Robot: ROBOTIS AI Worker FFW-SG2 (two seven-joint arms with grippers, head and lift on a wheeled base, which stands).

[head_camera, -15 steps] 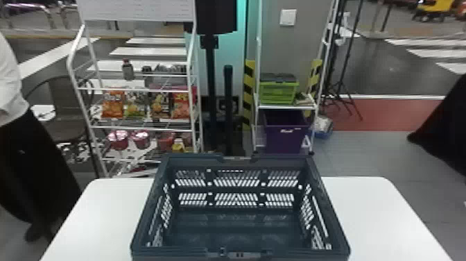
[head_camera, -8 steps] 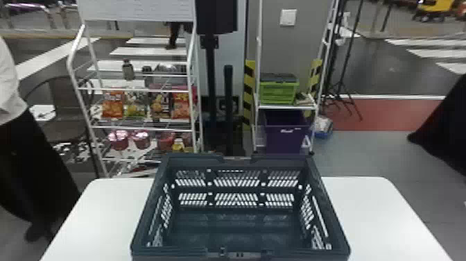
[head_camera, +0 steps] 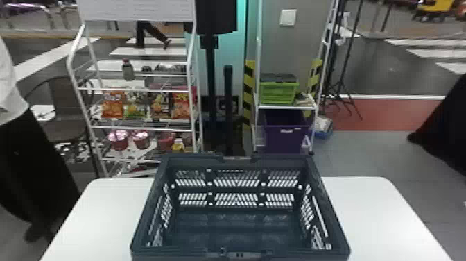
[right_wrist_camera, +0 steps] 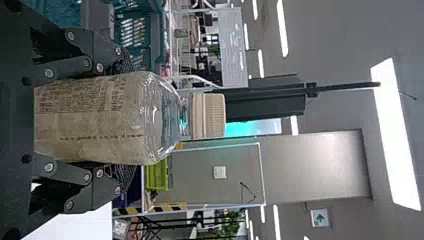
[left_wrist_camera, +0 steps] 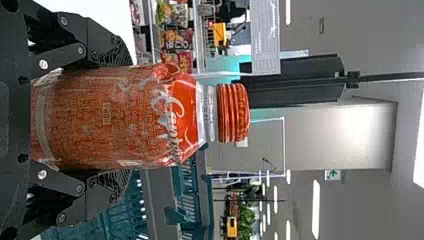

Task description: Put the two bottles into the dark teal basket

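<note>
Head view, basket: we list one dark teal basket (head_camera: 192,160), open at the top, with slotted walls, set upright on the table.
Head view, table: white table (head_camera: 379,211) with rounded far corners; we see its top on both sides of the basket.
Head view, rack: one white wire rack (head_camera: 141,90), beyond the table, left of centre; we count snack bags (head_camera: 112,108) in a row on one shelf and tubs (head_camera: 118,140) on the shelf below.
Head view, stand: farther off and right of centre, we enter one green crate (head_camera: 278,93) on a shelf, with one purple bin (head_camera: 286,137) under it.
Left wrist view, left gripper: we find the left gripper (left_wrist_camera: 122,117) pinching the red bottle, one finger along each side of its body.
Left wrist view, red bottle: red bottle (left_wrist_camera: 105,120), upright, ribbed red cap on top, red printed wrap; we note the basket behind it.
Right wrist view, right gripper: we find the right gripper (right_wrist_camera: 125,119) pinching the clear bottle between its two fingers, which press on opposite sides.
Right wrist view, clear bottle: clear bottle (right_wrist_camera: 90,120), upright, beige cap on top, pale printed label, clear shoulder; we log the basket and green crate in the background.
</note>
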